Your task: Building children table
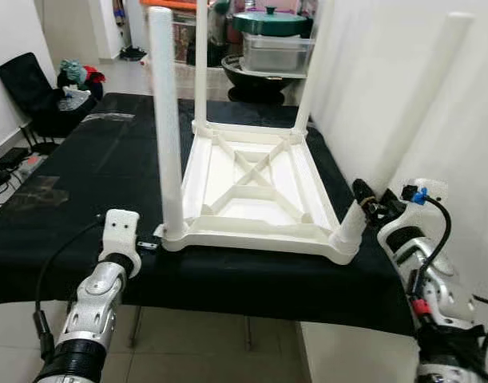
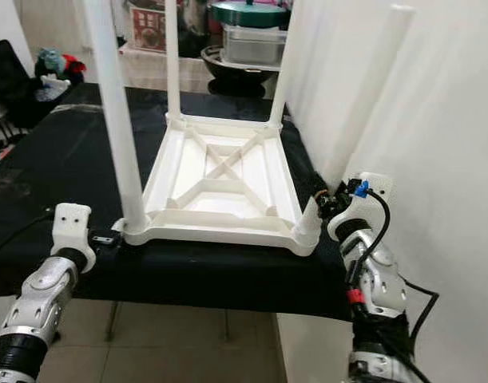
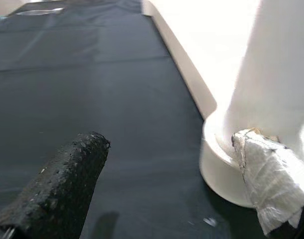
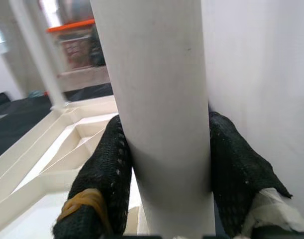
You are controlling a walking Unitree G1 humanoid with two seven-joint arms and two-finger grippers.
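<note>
A white plastic children's table [image 1: 251, 187] lies upside down on a black-covered work table [image 1: 84, 175]. Three legs stand upright in its corners, the nearest at the near-left corner [image 1: 167, 120]. The fourth leg [image 1: 403, 136] leans outward to the right from the near-right corner socket [image 1: 345, 239]. My right gripper [image 1: 370, 203] is shut on this leg low down, its black fingers [image 4: 104, 164] pressed on both sides. My left gripper [image 1: 148, 242] is open at the near-left corner; its taped finger [image 3: 268, 174] touches the corner and the other finger [image 3: 62, 184] hangs over the cloth.
A white wall [image 1: 467, 120] runs close along the right side, next to the leaning leg. Pots and a clear plastic container [image 1: 271, 40] stand behind the work table. A black chair [image 1: 28, 84] and cables [image 1: 8, 163] are on the floor at the far left.
</note>
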